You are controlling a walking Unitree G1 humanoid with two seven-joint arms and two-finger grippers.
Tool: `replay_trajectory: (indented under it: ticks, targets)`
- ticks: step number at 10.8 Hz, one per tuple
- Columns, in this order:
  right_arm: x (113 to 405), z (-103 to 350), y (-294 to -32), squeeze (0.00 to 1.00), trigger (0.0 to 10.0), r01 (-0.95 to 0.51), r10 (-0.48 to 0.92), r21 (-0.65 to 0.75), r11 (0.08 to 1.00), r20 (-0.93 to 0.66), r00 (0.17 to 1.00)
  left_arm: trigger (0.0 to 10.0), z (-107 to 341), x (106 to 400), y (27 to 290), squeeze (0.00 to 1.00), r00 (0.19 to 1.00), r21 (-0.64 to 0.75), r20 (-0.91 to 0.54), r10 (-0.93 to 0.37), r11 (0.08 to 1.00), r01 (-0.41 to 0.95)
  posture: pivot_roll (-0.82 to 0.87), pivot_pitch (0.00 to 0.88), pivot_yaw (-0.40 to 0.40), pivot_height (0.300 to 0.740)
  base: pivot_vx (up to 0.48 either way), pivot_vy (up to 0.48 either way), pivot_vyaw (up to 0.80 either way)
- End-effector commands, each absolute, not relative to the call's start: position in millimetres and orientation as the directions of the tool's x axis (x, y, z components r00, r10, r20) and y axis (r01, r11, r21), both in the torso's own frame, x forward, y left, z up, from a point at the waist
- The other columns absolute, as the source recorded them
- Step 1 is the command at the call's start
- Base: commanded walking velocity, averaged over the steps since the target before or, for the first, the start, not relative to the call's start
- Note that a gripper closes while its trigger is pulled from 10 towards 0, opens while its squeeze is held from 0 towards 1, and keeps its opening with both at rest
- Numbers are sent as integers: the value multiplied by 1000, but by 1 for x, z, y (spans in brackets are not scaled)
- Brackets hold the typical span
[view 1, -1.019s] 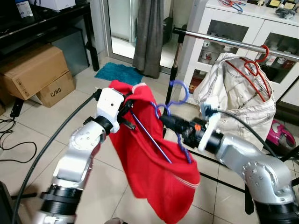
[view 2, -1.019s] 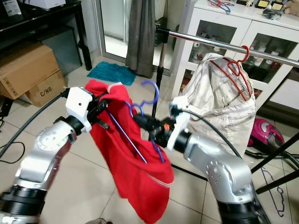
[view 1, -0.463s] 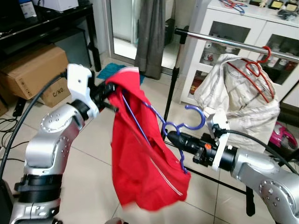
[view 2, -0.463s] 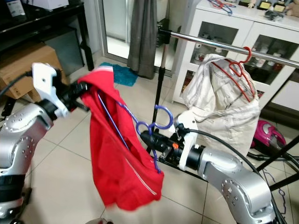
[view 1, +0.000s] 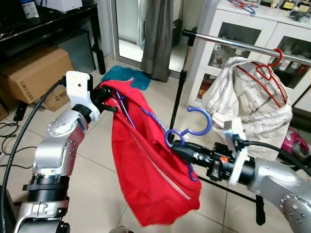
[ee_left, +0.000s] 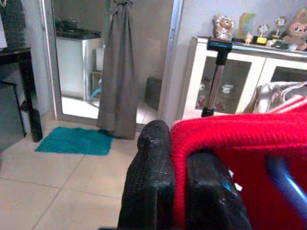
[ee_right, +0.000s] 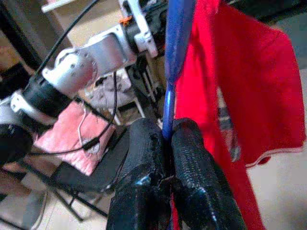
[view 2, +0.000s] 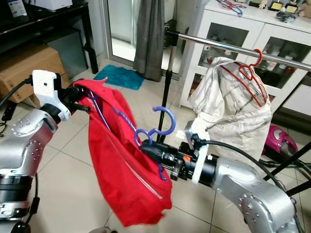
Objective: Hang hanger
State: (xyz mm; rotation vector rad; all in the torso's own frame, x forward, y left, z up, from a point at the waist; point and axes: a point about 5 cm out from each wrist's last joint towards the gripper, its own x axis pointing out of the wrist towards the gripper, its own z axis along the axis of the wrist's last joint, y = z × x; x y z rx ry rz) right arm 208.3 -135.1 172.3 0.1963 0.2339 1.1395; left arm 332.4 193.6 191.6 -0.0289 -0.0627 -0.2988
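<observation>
A red garment (view 1: 146, 160) hangs on a blue hanger (view 1: 192, 127) in mid-air between my arms. My left gripper (view 1: 108, 93) is shut on the garment's upper hem (ee_left: 230, 132), at the left. My right gripper (view 1: 182, 151) is shut on the blue hanger (ee_right: 175, 57) just below its hook, which points up. The metal clothes rail (view 1: 233, 42) runs above and behind at the right. A pale garment (view 1: 252, 97) on a red hanger (view 1: 267, 68) hangs from it.
White glass-door cabinet (view 1: 252, 29) stands behind the rail. A grey curtain (view 1: 158, 34) and a teal mat (view 1: 127, 76) lie by the door. Cardboard boxes (view 1: 34, 73) sit under a black table at the left. Pink item (view 1: 294, 138) on the floor, right.
My left gripper has risen a little with the garment's hem. My right gripper has moved slightly with the hanger, whose hook stays at about the same height. The red garment hangs fuller.
</observation>
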Motion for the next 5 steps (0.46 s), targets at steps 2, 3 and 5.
replay_trajectory:
  ticks: [2, 3, 5]
  targets:
    - [227, 160, -142, 0, 0, -792, 797, 150, 592, -254, 548, 0, 226, 331, 195, 0, 919, 173, 137, -369, 923, 345, -3, 0, -33, 740, 0, 0, 0]
    - [232, 160, -141, 0, 0, -780, 770, 106, 617, -285, 571, 0, 225, 329, 183, 0, 887, 207, 110, -449, 883, 421, -3, 0, -33, 740, 0, 0, 0]
    - [235, 167, -125, 0, 0, -830, 803, 84, 552, -321, 502, 0, 218, 330, 152, 0, 802, 273, -17, -597, 769, 578, -3, 0, -27, 740, 0, 0, 0]
